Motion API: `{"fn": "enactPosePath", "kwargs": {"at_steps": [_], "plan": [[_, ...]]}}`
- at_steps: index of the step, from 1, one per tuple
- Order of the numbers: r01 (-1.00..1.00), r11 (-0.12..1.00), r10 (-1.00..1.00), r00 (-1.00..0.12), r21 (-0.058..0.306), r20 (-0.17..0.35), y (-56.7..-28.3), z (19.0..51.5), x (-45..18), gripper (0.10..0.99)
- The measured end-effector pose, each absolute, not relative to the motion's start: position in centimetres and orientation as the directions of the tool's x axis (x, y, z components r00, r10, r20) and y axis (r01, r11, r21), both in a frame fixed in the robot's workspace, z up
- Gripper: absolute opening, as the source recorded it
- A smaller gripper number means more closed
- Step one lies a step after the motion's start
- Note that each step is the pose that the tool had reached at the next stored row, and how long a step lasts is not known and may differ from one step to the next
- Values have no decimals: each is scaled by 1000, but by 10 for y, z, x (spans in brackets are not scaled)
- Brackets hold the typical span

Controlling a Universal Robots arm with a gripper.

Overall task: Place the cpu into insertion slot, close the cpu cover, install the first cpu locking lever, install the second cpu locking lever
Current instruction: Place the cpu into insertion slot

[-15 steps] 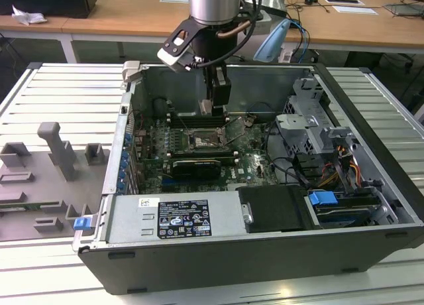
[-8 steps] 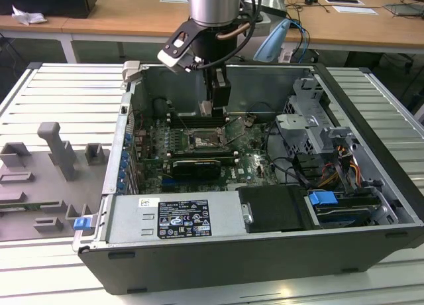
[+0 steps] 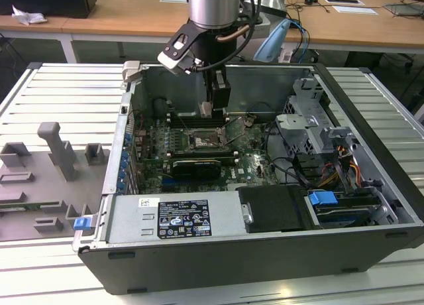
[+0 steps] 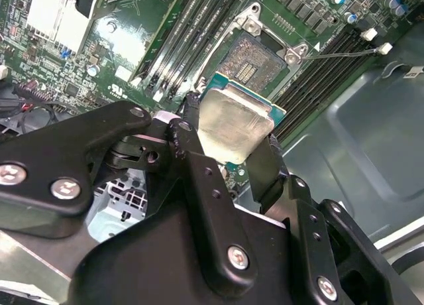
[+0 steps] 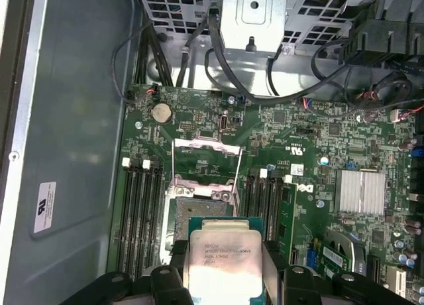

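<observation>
One end effector (image 4: 227, 151) grips one cpu (image 4: 233, 118) above one open insertion slot (image 4: 254, 61).

Cpu (image 4: 233, 122) in tool (image 4: 230, 138), above motherboard (image 5: 298, 126) near socket (image 4: 255, 61) (cpu cover (image 5: 205, 144) open beside it).

surface: pale ribbed table (image 3: 40, 86) | below the pincer (image 3: 207, 110): open computer case (image 3: 218, 252), lying flat | well apart from the pincer, toward the exterior view's left: grey fixture plate (image 3: 26, 185) with upright blocks
</observation>
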State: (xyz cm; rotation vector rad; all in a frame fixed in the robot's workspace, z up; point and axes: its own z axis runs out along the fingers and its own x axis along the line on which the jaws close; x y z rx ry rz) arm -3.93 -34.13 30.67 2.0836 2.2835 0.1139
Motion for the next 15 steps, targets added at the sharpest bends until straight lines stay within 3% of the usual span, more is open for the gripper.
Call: {"fn": "enactPosePath", "kwargs": {"at_steps": [15], "plan": [[992,90,996,-92,87,14,-341,300,-39,529]]}}
